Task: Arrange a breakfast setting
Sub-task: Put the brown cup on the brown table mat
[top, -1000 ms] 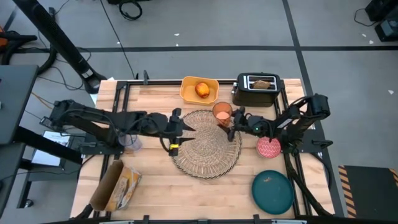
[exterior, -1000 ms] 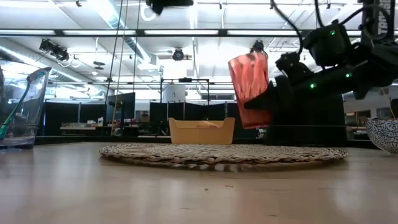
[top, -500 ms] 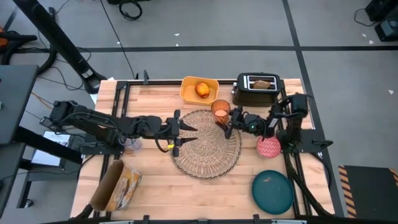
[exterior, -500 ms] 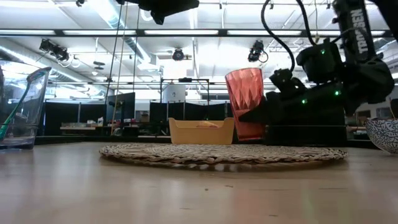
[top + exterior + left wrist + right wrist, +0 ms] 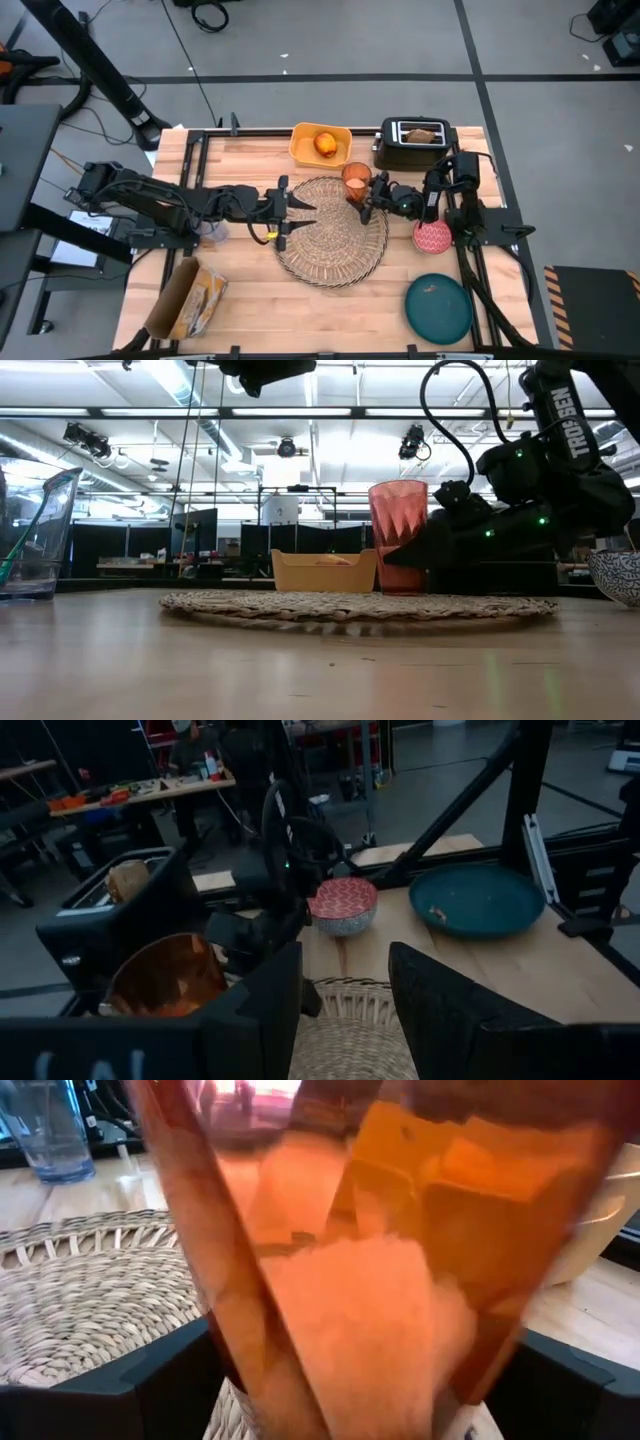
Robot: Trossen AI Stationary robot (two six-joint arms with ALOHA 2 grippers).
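Left arm stretches flat across table, left gripper (image 5: 296, 213) raised over woven placemat's (image 5: 332, 231) near-left edge, fingers (image 5: 440, 1005) spread apart, nothing between them. Ahead of it, orange cup (image 5: 356, 181) stands upright at placemat's far edge, base level with mat in low view. Right arm folds low from right side; right gripper (image 5: 367, 200) open around cup, fingers (image 5: 170, 1390) flanking its base. Beside right arm's forearm: pink bowl (image 5: 432, 237). Beyond that, teal plate (image 5: 438, 306).
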